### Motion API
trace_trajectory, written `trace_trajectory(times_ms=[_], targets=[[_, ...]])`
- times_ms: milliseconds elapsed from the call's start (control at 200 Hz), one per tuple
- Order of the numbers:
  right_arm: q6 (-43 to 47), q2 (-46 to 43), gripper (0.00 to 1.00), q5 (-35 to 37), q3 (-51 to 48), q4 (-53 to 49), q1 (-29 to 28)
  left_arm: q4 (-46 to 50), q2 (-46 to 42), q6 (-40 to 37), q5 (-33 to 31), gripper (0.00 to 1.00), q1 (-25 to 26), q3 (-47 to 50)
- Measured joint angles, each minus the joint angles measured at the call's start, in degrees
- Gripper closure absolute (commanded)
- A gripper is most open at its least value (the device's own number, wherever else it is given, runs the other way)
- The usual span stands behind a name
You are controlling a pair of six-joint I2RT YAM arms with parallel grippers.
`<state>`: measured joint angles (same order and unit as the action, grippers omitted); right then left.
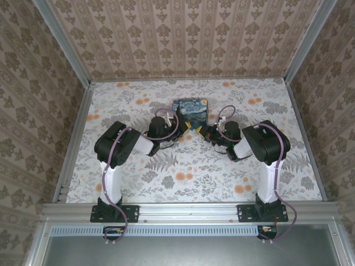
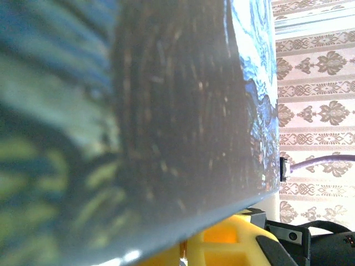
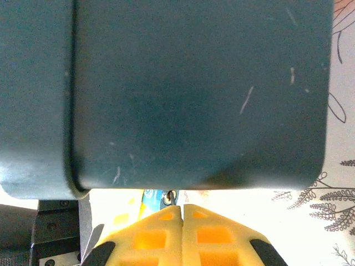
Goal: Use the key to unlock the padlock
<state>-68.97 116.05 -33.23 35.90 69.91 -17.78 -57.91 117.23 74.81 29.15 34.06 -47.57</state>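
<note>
The Starry-Night box lies flat at the table's middle back, and both grippers meet at its near edge. My right gripper is shut, its yellow fingers pressed together. A thin dark metal sliver, the key, pokes out from its tips toward the box's dark side. Just left of the key sits a small blue body, apparently the padlock. My left gripper is shut right under the box's edge, which hides its tips and whatever lies between them.
The floral tabletop lies open in front of the arms and to both sides. Patterned walls and metal rails enclose the table. Purple cables loop over both wrists.
</note>
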Motion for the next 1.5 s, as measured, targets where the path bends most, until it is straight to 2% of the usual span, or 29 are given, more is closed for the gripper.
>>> trace_trajectory(times_ms=[450,975,1500], targets=[[1.7,0.1,1.0,-1.3,-0.5,1.1,0.8,5.6,-0.7,-0.7,1.7,1.0,0.0,-2.1],[4.2,-3.1,1.0,-2.4,-1.8,0.1,1.3,5.7,-0.7,2.8,4.7,1.0,-0.1,-2.8],[7.4,-2.0,1.0,-3.2,-0.7,0.5,1.5,4.7,-0.7,6.6,4.7,1.0,-0.3,-2.9]])
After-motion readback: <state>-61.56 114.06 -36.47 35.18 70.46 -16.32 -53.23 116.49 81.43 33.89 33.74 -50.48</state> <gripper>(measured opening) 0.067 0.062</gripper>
